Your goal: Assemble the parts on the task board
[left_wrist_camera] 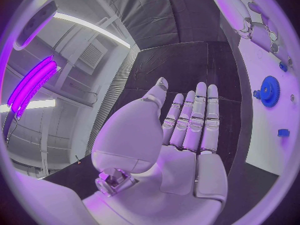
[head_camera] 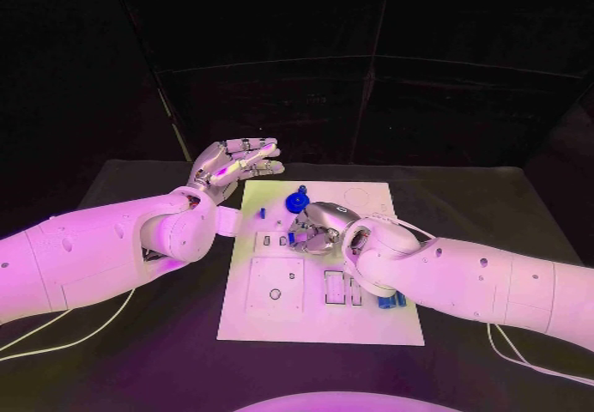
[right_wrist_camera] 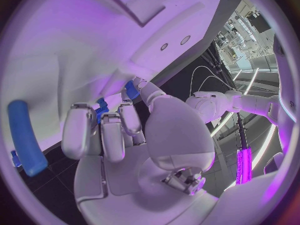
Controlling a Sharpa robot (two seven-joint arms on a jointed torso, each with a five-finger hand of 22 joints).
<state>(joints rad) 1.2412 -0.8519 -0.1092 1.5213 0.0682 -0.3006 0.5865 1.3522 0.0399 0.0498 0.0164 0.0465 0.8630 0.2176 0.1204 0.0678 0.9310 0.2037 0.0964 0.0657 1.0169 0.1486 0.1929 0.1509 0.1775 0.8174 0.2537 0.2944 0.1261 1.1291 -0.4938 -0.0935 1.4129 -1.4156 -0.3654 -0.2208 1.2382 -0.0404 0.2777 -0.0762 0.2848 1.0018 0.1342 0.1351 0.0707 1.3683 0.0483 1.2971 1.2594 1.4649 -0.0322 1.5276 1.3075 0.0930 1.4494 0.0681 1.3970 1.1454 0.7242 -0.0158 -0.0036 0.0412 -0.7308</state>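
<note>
Left hand (head_camera: 235, 163): raised off the task board's far-left corner, fingers (left_wrist_camera: 194, 117) straight and spread, holding nothing. Task board (head_camera: 279, 322): white plate, mid-tabletop. Blue gear (head_camera: 297, 202): far centre of board; likely light, rigid, best pinched by its rim. Right hand (head_camera: 319, 230): fingers (right_wrist_camera: 112, 135) curled, pinching a small blue part (right_wrist_camera: 131, 90) at board centre.

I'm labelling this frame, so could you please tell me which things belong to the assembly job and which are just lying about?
Belonging to the job:
- task board
- blue gear standing on it
- small blue parts near the board's right edge
- right hand, fingers curled down at a blue part on the board
- left hand, holding nothing

Lying about:
- black table
- white cables
</note>
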